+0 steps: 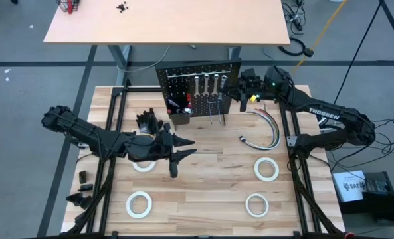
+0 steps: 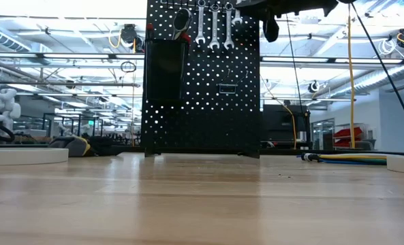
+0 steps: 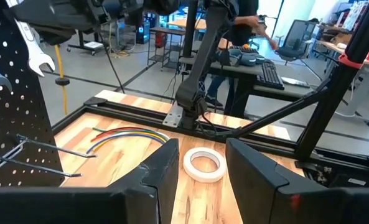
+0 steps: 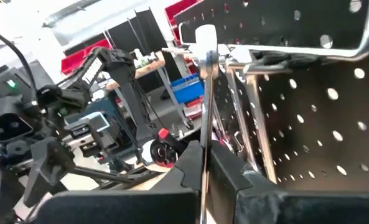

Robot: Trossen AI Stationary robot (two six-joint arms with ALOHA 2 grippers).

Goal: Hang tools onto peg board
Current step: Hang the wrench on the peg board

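The black peg board (image 1: 200, 83) stands at the table's far side, with three silver wrenches (image 1: 206, 84) and a ratchet (image 2: 181, 20) hanging on it and screwdrivers (image 1: 181, 104) in its bin. My right gripper (image 1: 232, 87) is level with the board's top right and shut on a further wrench (image 4: 205, 93). My left gripper (image 1: 177, 157) hovers open over the table's middle, beside a white tape roll (image 1: 143, 164). Three more rolls (image 1: 266, 169) (image 1: 139, 204) (image 1: 256, 204) lie flat on the table. My right gripper pinches the wrench's shaft (image 4: 205, 134) between its two fingers, coming level from the table's right side. The wrench stands about upright and clear of the table. Its upper end (image 4: 204, 34) is up by the board's hooks; whether it rests on one I cannot tell.
Coloured cables (image 1: 266, 125) curve across the table right of the board. Black gloves (image 1: 147, 122) lie left of the bin. Long wire hooks (image 3: 41, 152) stick out of the board's lower part. Black frame rails (image 1: 291, 143) run along both table sides. People move in the room beyond.
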